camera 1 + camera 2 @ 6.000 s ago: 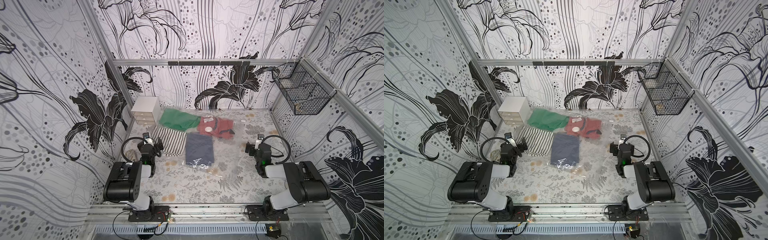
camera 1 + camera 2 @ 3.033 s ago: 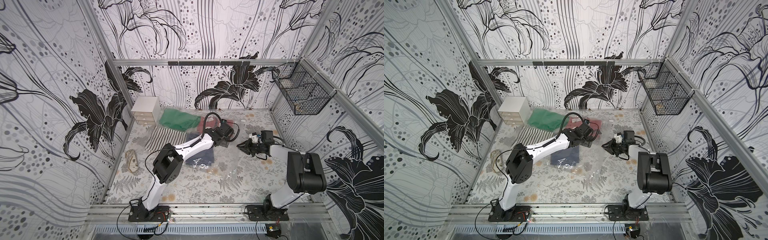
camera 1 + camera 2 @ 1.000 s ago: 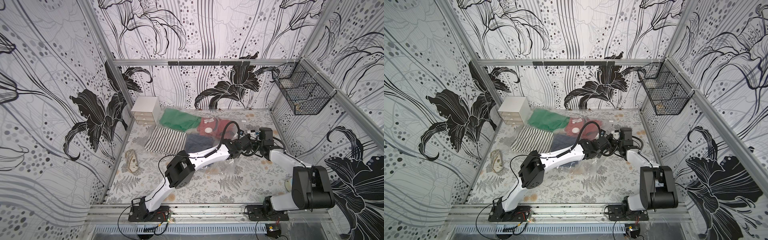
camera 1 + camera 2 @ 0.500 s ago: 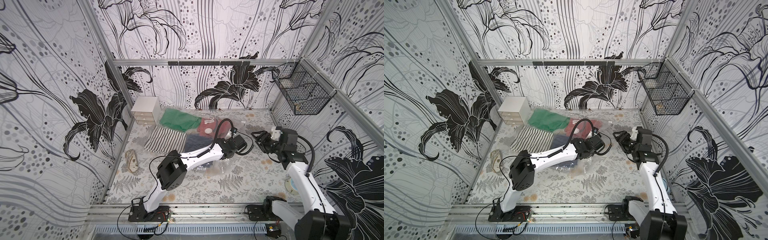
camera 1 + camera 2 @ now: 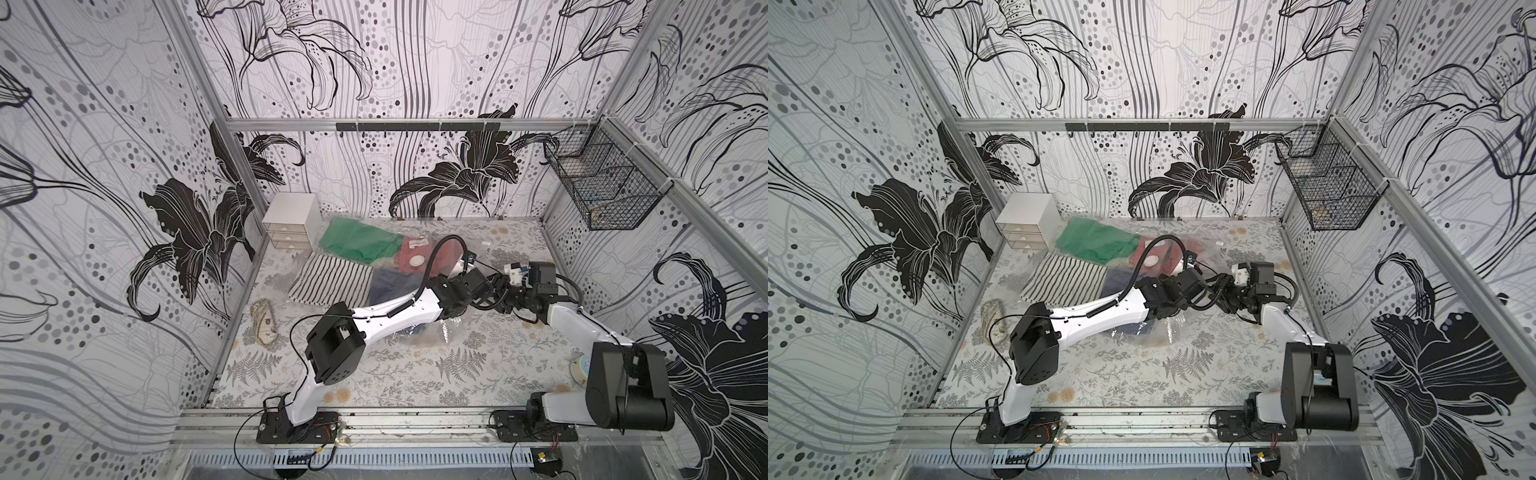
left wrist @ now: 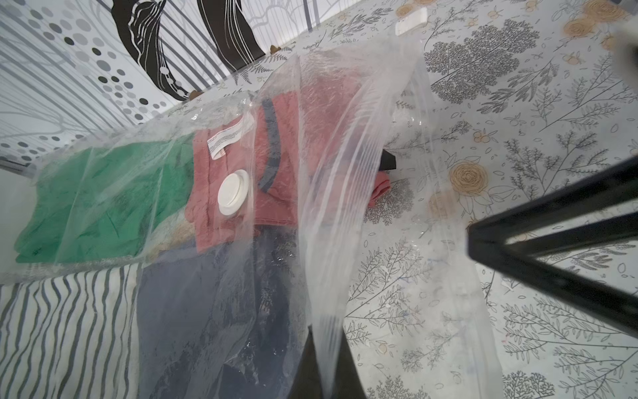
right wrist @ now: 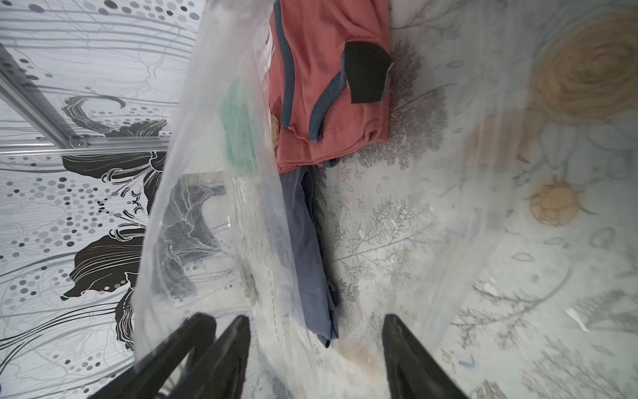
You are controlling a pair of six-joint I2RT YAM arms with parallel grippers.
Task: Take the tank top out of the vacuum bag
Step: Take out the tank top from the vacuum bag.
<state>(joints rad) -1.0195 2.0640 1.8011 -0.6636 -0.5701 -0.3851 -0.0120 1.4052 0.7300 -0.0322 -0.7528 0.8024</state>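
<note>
Two hands are at the reach-in step: the left hand (image 5: 492, 286) is clamping the vacuum bag (image 6: 345, 172) by its raised film, the right hand (image 7: 317, 349) hovering wide at its mouth. Just ahead of that hand, inside, the tank top (image 7: 321, 86) is awaiting a forward pinch.

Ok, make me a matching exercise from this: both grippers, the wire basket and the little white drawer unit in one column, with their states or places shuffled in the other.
Column one:
1. left gripper
2. right gripper
3. wire basket
4. white drawer unit

Column two:
a. hung on the side wall by the right arm
b. shut on the vacuum bag
c. far left corner of the table
d. open

Pairs: 1-b, 2-d, 3-a, 4-c
</note>
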